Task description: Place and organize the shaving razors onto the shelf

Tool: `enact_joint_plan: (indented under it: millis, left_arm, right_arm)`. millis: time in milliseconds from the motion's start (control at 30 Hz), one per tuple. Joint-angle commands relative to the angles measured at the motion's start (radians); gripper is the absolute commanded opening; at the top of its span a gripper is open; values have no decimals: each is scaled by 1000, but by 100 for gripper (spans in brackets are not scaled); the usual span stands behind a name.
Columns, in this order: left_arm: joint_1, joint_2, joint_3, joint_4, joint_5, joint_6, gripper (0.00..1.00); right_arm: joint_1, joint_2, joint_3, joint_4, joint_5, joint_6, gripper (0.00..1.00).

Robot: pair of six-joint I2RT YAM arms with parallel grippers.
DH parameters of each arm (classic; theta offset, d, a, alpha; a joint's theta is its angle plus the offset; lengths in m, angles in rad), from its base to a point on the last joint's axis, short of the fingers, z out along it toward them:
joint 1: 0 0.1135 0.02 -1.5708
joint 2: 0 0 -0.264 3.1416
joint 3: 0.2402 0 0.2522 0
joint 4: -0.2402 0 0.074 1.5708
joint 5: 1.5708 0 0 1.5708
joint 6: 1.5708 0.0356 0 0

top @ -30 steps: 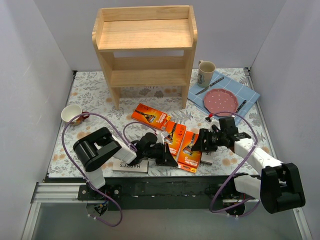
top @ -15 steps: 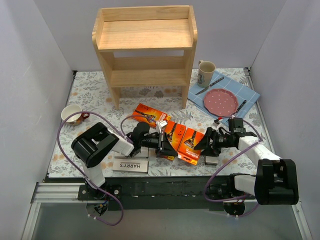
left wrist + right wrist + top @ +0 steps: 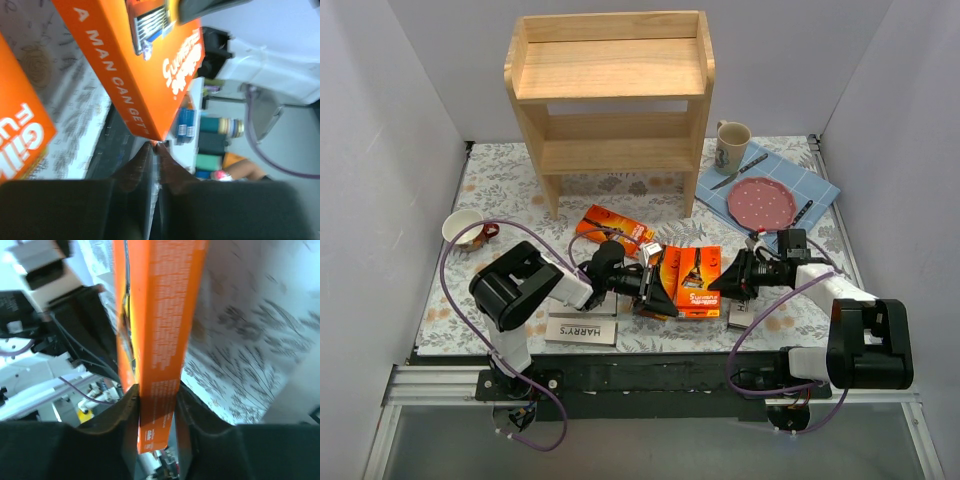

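An orange razor pack stands tilted up on its edge near the table's front, with my right gripper shut on it. The right wrist view shows this pack squeezed between both fingers. From the left, my left gripper is shut, and its tips touch the lower corner of the same pack. A second orange pack lies just beside it. A third orange pack lies flat in front of the shelf. A white HARRY'S box rests at the front left.
A mug stands right of the shelf. A pink plate, a knife and a pen lie on a blue cloth. A white cup stands at the left. Another white box lies under the right arm.
My right gripper has closed on the orange pack and tipped it up on edge. My left gripper has risen against that pack.
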Motion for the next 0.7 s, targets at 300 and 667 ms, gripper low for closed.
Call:
enact_joint_plan:
  millis: [300,667]
  left_arm:
    - [119,-357,290,-950,-116,701,56]
    - [185,-441,509,-1321,-350,1187,50]
  right_arm:
    - [16,84,425,-117,-91,-204,18]
    - [168,366,879,25,-106,-50,17]
